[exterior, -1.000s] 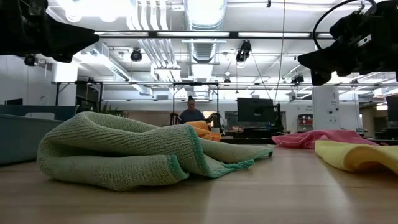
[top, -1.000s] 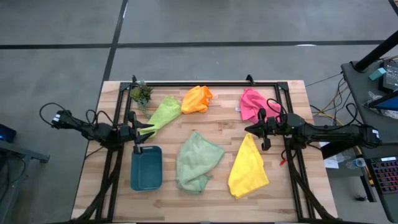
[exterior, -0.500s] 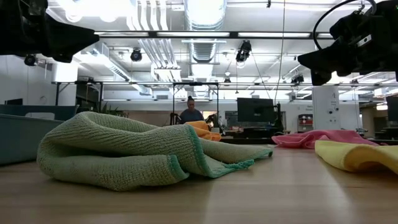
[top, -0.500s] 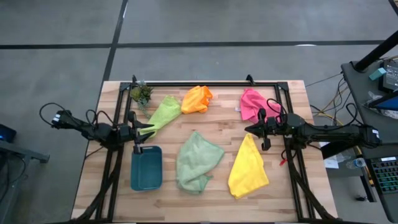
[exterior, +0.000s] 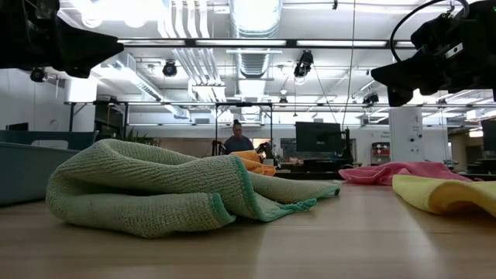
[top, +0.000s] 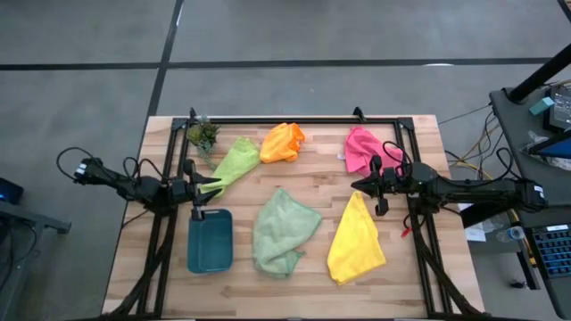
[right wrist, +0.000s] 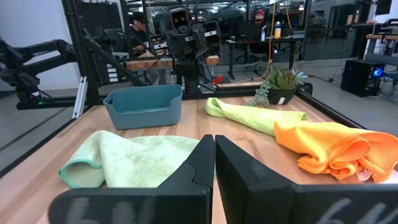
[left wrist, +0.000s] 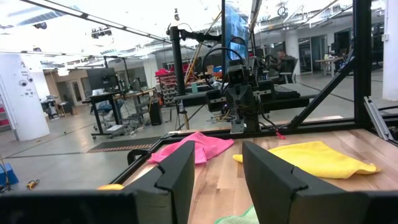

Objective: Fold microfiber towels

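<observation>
Your five microfiber towels (top: 284,232) lie crumpled across the table (top: 419,267): soft, light, limp, so pinch a hemmed corner. Your left gripper (top: 211,185) hovers part-open and empty by the lime one; your right gripper (top: 355,186) is closed, empty.

Two dark, near-black arms w/ blocky joints. Left arm (top: 134,185) trails looped black cable at its outer end; right arm (top: 464,189) has black cabling too, plus a small red bit by its base. Left tool (left wrist: 217,174): two wide, angular matte-black fingers w/ stepped inner edges. Right tool (right wrist: 214,163): same flat dark wedge-shaped fingers.
</observation>
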### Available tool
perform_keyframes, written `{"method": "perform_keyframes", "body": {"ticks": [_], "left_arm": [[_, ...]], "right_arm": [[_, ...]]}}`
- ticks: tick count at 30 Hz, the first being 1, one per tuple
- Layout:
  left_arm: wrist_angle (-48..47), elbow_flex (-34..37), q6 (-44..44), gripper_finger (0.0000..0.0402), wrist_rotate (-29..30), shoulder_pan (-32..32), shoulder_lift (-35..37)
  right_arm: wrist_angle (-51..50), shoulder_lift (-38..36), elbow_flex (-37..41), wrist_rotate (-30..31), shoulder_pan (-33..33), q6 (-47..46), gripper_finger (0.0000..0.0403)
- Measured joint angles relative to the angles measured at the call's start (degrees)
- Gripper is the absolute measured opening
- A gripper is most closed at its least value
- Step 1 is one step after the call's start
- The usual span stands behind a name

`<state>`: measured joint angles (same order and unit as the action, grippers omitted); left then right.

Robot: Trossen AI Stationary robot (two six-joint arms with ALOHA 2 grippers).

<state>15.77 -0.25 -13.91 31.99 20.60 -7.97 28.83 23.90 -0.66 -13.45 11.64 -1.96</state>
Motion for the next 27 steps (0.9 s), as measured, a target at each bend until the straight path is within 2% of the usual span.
{"method": "perform_keyframes", "body": {"ticks": [4, 5, 6, 8, 9, 10, 12, 16, 21, 27], "left_arm": [[0.08, 0.01, 0.01, 0.0121, 0.01, 0.0, 0.0], [0.33, 0.0, 1.16, 0.0121, -0.1, 0.0, 0.0], [0.74, 0.01, 6.01, 0.0121, -0.76, 0.01, -0.01], [3.39, 0.0, 23.32, 0.0121, -2.96, 0.04, -0.35], [5.19, 0.02, 30.38, 0.0121, -2.91, 0.07, -0.42], [7.65, 0.02, 33.69, 0.0121, -2.14, -0.13, -0.48], [12.02, 0.02, 34.58, 0.0121, 0.19, -0.22, -0.42], [16.68, 0.02, 31.16, 0.0121, 0.13, -0.2, -0.57], [18.32, 0.02, 29.59, 0.0121, 0.13, -0.2, -1.47], [19.35, 0.02, 30.08, 0.0121, 0.11, -0.2, -3.86]], "right_arm": [[0.12, -0.02, 0.01, -0.02, 0.0, -0.5, 0.0009], [-0.02, -0.02, 0.0, -0.4, -0.22, -4.96, 0.0009], [-0.51, -0.02, 0.0, -1.8, -0.58, -12.88, 0.0009], [-0.68, 0.29, 0.0, -2.79, -0.82, -25.71, 0.0009], [-0.73, 0.41, 0.01, -2.01, -0.76, -29.18, 0.0009], [-0.7, 0.59, 0.01, -1.11, -0.74, -30.57, 0.0009], [-0.71, 0.65, 0.01, 0.07, -0.74, -30.05, 0.0009], [-0.73, 0.63, 0.01, 1.53, -0.74, -23.92, 0.0009], [-0.71, 0.63, 0.01, 1.63, -0.74, -17.37, 0.0009], [-0.71, 0.63, 0.01, 1.62, -0.74, -17.94, 0.0009]]}}
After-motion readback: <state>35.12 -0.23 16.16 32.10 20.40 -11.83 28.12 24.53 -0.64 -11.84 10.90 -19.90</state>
